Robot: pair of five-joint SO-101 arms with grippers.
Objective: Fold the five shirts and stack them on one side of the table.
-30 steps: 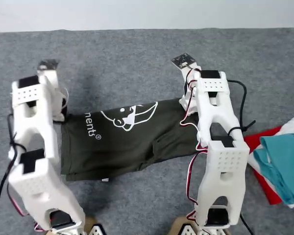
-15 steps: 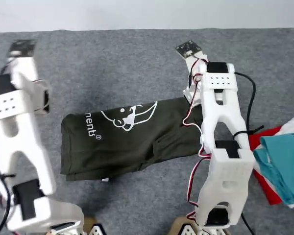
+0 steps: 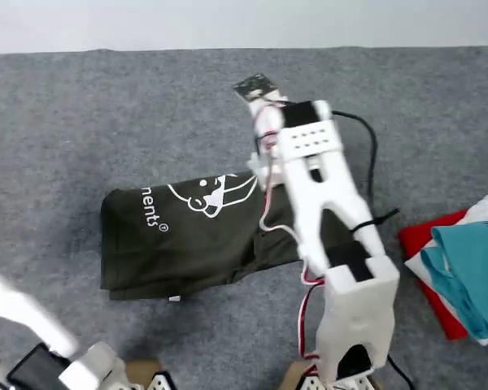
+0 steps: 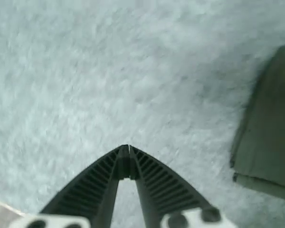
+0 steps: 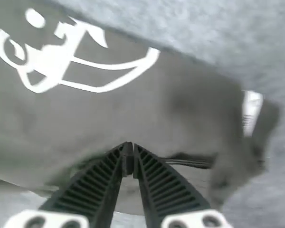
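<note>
A dark olive shirt (image 3: 187,231) with a white print lies folded at the middle of the grey table. My right arm (image 3: 317,179) stretches over the shirt's right part. In the right wrist view my right gripper (image 5: 128,145) is shut, its tips just above the olive shirt (image 5: 133,99) below the white print (image 5: 61,66); no cloth shows between the fingers. My left gripper (image 4: 128,150) is shut over bare grey surface, with the olive shirt's edge (image 4: 270,133) off to one side. A white part of the left arm (image 3: 24,313) sits at the lower left corner.
A loose pile of shirts (image 3: 459,272) in red, teal and white lies at the table's right edge. Grey felt (image 3: 146,122) covers the table, with free room behind and to the left of the olive shirt.
The left arm has swung away from the shirt's left edge toward the lower left corner. The right arm has moved left, over the shirt. The shirt lies as before.
</note>
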